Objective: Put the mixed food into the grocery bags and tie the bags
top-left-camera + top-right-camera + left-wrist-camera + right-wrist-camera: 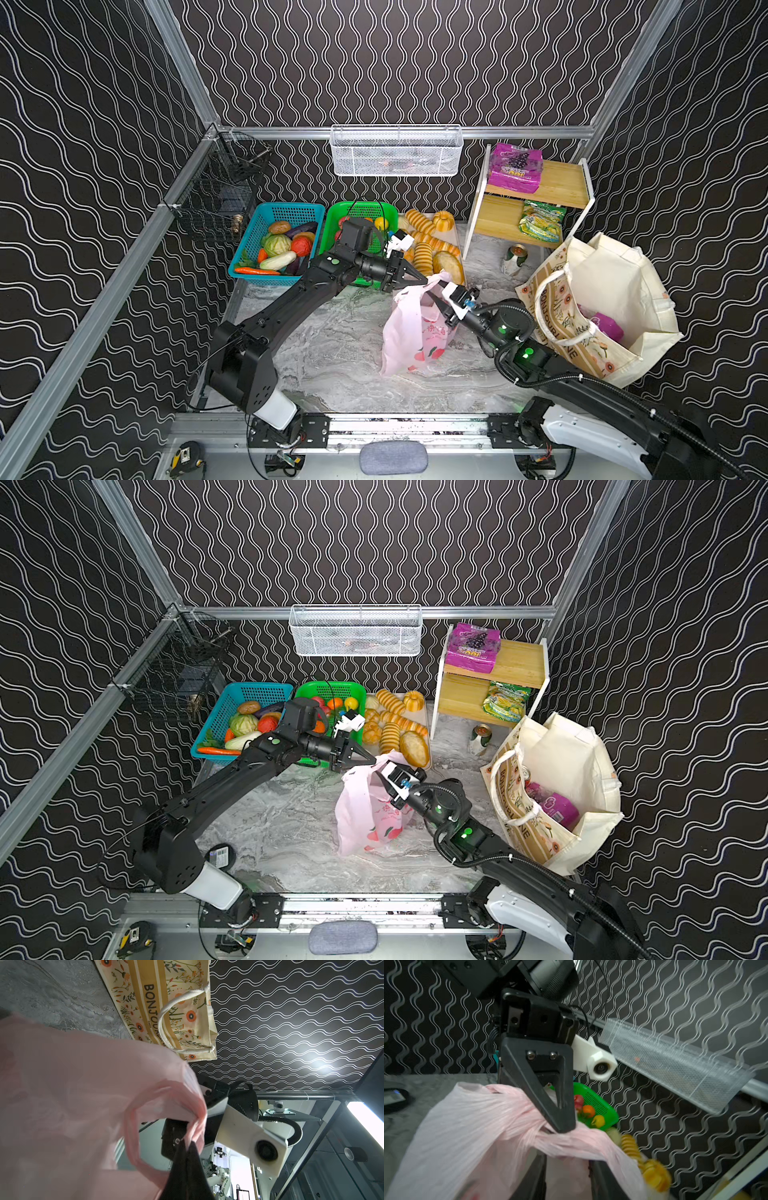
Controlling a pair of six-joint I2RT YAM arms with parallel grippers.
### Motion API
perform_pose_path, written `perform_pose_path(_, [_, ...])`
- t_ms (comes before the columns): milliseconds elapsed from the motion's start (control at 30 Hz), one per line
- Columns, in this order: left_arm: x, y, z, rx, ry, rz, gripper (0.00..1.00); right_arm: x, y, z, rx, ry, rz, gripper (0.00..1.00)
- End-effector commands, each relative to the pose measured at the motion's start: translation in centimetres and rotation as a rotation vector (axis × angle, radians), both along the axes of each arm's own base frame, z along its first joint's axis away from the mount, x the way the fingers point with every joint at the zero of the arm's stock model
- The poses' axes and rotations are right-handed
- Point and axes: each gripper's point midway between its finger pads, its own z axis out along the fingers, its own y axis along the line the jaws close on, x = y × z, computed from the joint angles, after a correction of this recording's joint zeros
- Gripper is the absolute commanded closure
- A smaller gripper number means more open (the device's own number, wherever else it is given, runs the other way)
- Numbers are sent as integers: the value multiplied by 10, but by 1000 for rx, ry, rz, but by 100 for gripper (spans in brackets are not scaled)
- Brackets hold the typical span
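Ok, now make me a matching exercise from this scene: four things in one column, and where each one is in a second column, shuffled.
Things
1. carrot
2. snack bag
3. can
4. pink plastic bag

Places
A. pinched at its handle by the left gripper
B. on the lower shelf of the wooden rack
C. in the blue basket
D. standing on the table at the foot of the rack

Pairs: 1-C, 2-B, 3-D, 4-A
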Motion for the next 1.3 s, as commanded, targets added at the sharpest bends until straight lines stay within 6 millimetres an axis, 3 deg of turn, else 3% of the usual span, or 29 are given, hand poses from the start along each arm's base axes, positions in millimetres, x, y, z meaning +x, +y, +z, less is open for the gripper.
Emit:
perform_pose_path(0, [3,1,8,-21,-23,11,100,-18,10,-27,172,445,101,67])
perform_pose_path(100, [3,3,10,-26,-35,19,100,-27,12,-21,316,584,148,69])
perform_pose_path(267, [8,4,8,-36,-19,42,100,-18,10,-22,541,789,112,71])
perform_pose_path(667, [12,3,6,-39,11,64,100,5,-2,4,1103,977,179,69])
perform_pose_path(800, [11,3,6,-38,12,62,100,14,2,-7,1207,1106,179,68])
perform_pose_path(1133, [12,3,4,-40,18,69,100,20,16,13,1360,1234,335,65])
perform_pose_path(1267, [12,2,5,-45,19,68,100,24,20,11,1406,1287,340,63])
